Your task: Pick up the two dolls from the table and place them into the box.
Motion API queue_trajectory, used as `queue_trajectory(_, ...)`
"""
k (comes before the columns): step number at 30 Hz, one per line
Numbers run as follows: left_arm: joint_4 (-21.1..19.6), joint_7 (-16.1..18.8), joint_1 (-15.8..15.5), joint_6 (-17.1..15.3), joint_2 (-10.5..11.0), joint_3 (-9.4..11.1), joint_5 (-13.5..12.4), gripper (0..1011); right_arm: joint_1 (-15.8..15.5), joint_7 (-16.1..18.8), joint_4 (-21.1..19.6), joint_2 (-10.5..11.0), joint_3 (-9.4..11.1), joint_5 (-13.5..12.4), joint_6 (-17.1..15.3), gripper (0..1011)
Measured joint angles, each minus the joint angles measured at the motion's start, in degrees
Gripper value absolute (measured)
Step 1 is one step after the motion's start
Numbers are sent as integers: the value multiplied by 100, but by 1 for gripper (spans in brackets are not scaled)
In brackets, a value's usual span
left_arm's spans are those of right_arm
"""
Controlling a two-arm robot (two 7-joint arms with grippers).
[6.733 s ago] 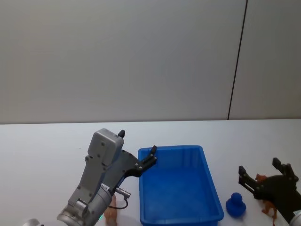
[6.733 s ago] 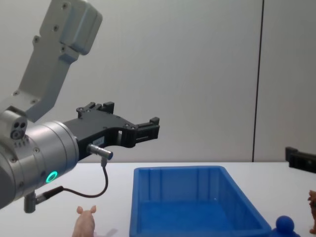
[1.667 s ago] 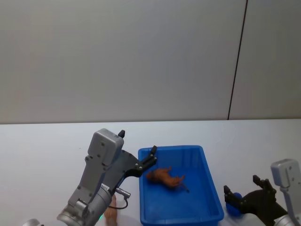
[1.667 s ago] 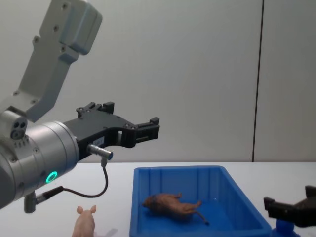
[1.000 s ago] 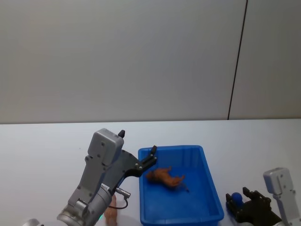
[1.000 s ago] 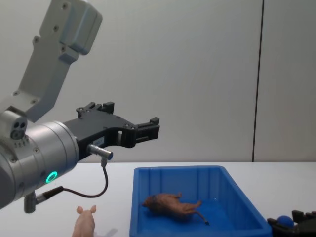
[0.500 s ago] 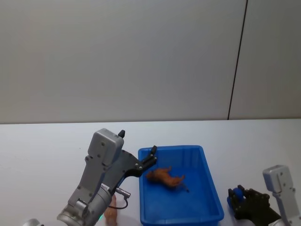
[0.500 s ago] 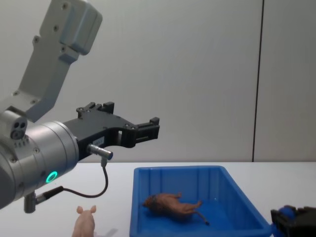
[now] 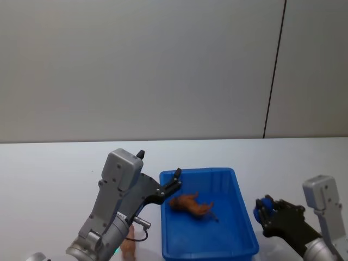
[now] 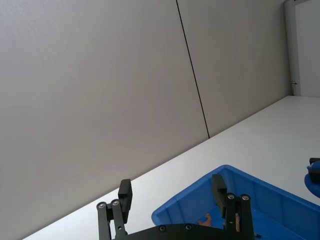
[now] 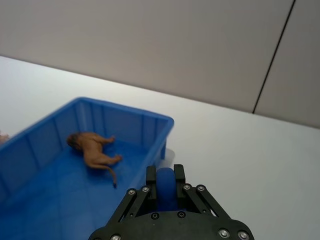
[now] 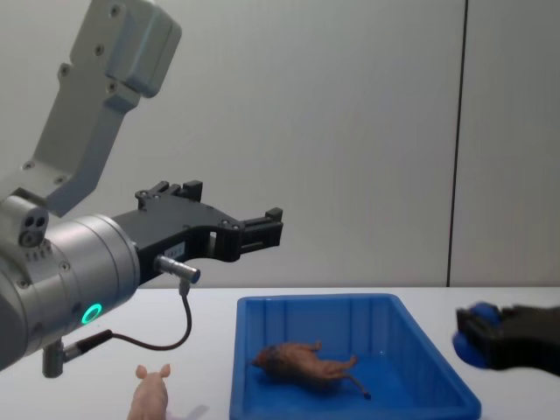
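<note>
Right hand [image 9: 266,213] around blue toy [image 11: 165,189]

My head camera looks forward and down onto the flat white tabletop [image 9: 54,163]; my chest camera, lower, looks across it. Wrist cameras sit close behind the left end effector [image 10: 171,192] and right end effector [image 11: 165,176]. All four share the bright blue rectangular plastic bin [image 9: 206,171].

box [image 9: 206,171]: blue plastic, smooth, and there's a soft sheen on its floor
brown animal [image 9: 190,205]: matt, looks like moulded plastic
pig [image 12: 150,395]: pale pink, smooth, dull finish
blue toy [image 11: 165,190]: smooth, faint gloss
table [image 9: 54,168]: white, smooth, matt
left arm [image 12: 79,280]: grey casing, satin, looks like metal
left gripper [image 10: 171,192]: black, matt
right gripper [image 11: 165,172]: black, matt, shiny screw heads
</note>
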State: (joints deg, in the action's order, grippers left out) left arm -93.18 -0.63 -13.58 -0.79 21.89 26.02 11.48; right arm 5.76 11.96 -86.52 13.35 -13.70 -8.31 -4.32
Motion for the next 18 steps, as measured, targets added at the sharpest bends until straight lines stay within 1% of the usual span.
queue_trajectory(7,0,0,0,0,0,0,0,1001,115,222,-85,-101,-75,11,84,192)
queue_trajectory(14,0,0,0,0,0,0,0,1001,276,441,1,-244,-177,69,133,192)
queue_trajectory(16,0,0,0,0,0,0,0,1001,328,492,57,-288,-208,90,140,213)
queue_trajectory(17,0,0,0,0,0,0,0,1001,357,523,91,-313,-225,105,141,264)
queue_trajectory(18,0,0,0,0,0,0,0,1001,370,534,104,-324,-231,113,142,264)
